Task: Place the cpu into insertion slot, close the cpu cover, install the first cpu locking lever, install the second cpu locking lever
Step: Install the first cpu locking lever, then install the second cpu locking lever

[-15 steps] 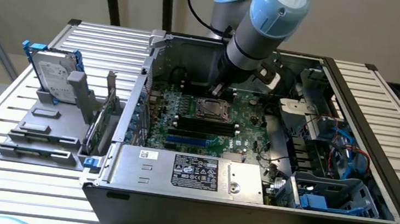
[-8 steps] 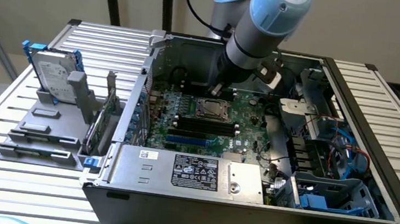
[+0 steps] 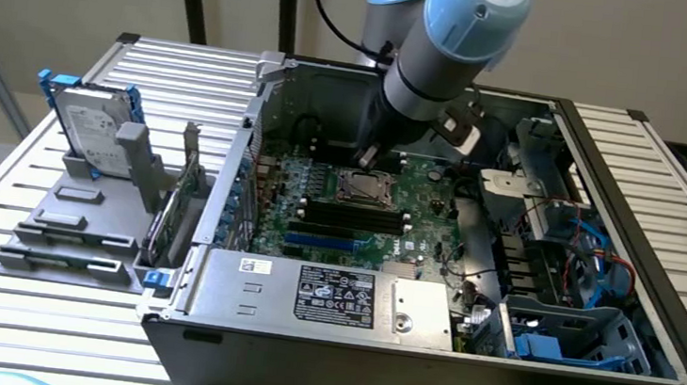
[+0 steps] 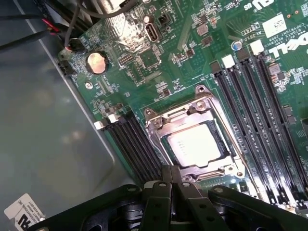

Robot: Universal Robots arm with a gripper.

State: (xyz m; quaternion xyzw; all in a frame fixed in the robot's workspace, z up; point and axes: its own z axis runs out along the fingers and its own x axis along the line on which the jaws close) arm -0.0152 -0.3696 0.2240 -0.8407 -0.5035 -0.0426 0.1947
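1. Gripper point(image 4: 169, 185) fingers are pressed together and hold nothing; it hangs just above the far edge of the insertion slot point(image 4: 195, 144).
2. Seated in that slot, the cpu point(image 4: 195, 144) shows its silver top through the window of the cpu cover point(image 4: 156, 126), which appears to lie flat over it.
3. Placing and covering look done; whether either locking lever is latched is hard to judge from these angles.
4. Black memory slots point(image 4: 262, 115) flank the socket on both sides, and a coin battery point(image 4: 96, 62) sits well apart; nothing blocks the socket.
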